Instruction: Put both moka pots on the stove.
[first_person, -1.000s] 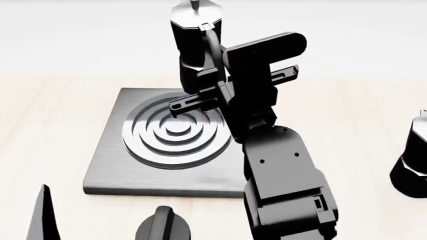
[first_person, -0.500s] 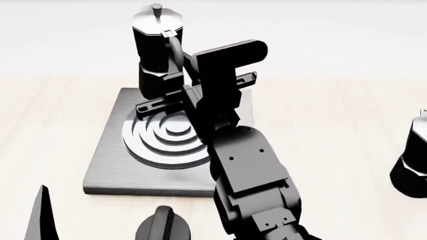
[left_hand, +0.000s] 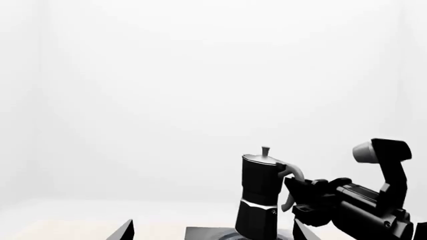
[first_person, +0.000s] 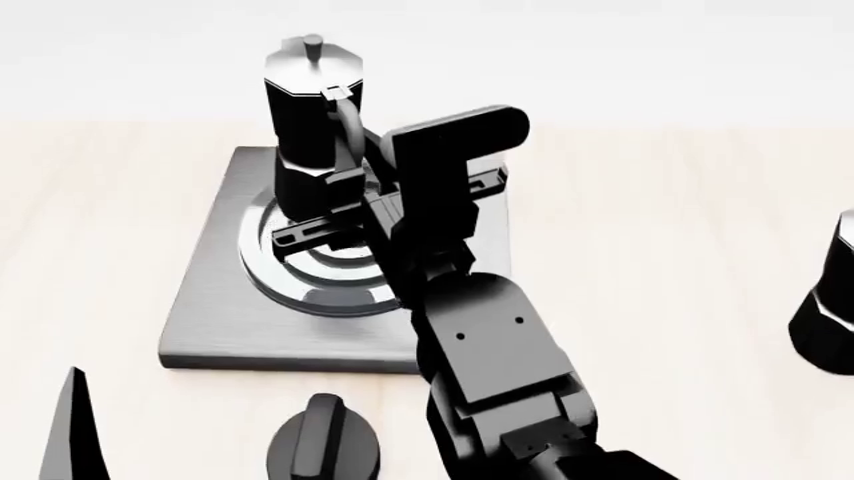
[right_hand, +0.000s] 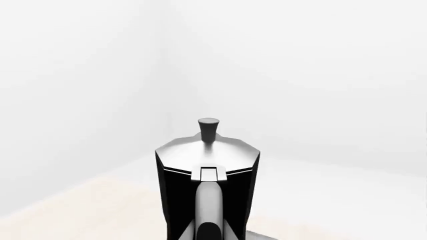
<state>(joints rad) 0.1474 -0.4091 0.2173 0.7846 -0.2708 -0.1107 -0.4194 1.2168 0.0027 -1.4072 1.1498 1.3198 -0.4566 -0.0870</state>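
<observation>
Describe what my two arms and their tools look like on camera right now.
The right arm is glossy black and boxy, with small round screw marks on its flat panels and no visible cables. Its tool has slim black bar-shaped fingers under a rounded black block. Of the left tool, only a pointed black tip shows.

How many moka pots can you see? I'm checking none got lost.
2. One pot is over the stove, held by the right hand; the other pot stands at the right edge, partly cropped.

A short, round black knob (first_person: 324, 445) stands on a pale, light-wood tabletop (first_person: 667, 230), close to the near edge of the head view. Beyond the tabletop, a plain white wall (first_person: 601, 50) fills the background.
</observation>
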